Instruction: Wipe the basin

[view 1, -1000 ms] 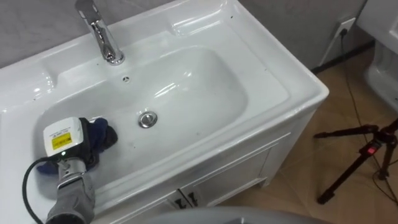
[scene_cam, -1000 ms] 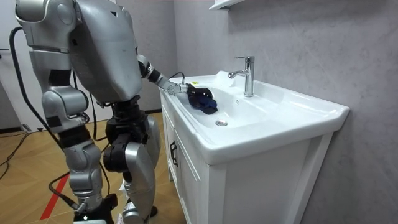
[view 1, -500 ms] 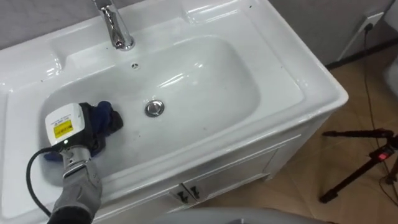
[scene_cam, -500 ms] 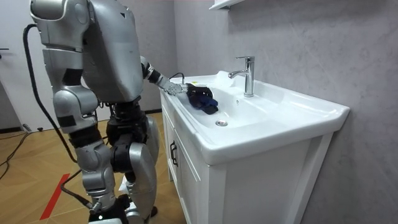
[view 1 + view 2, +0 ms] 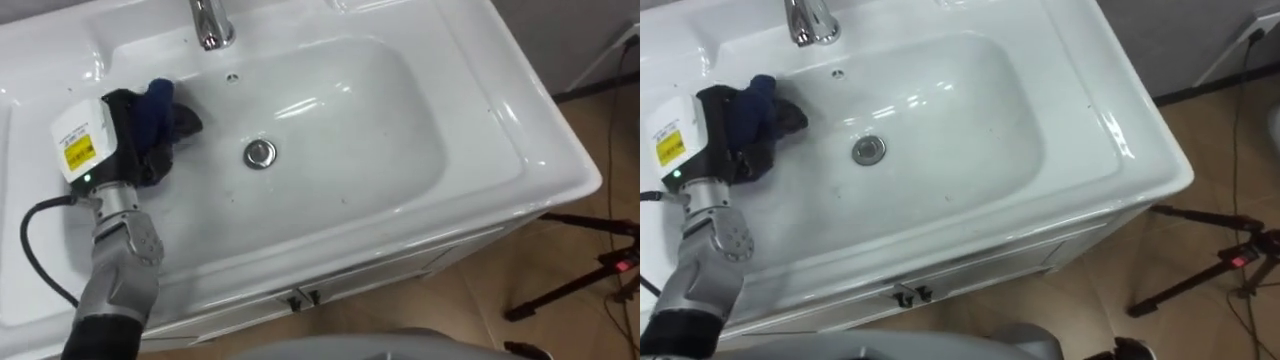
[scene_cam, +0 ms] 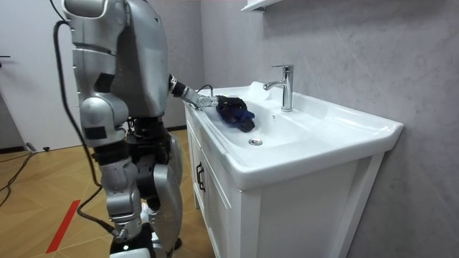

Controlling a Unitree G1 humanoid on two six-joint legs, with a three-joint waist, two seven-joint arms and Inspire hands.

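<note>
- Since a second ago the left hand (image 5: 122,140) and the dark blue cloth (image 5: 165,108) have slid from the near left part of the bowl up its left slope toward the back. In the room view the robot's torso is more upright than it was.
- White vanity cabinet (image 6: 287,208): the robot stands at its front, on a wooden floor (image 6: 43,179), with its left arm reaching over the rim.
- White basin (image 5: 340,120): its bowl is bare apart from the hand and cloth at its left side.
- Black tripod (image 5: 585,282): it stands on the floor to the right of the cabinet, well apart from it.
- Chrome faucet (image 6: 285,86): it stands upright on the back ledge, behind the bowl's middle.
- Left hand: it lies on the left slope of the bowl with the cloth bunched against its front. The fingers are buried in the cloth, so I cannot tell whether they grip it or press flat.
- Cloth: crumpled, it touches the bowl's left wall, just in front of and left of the faucet.
- Drain (image 5: 260,153): it sits at the bowl's bottom, near the cloth on its right but apart from it.
</note>
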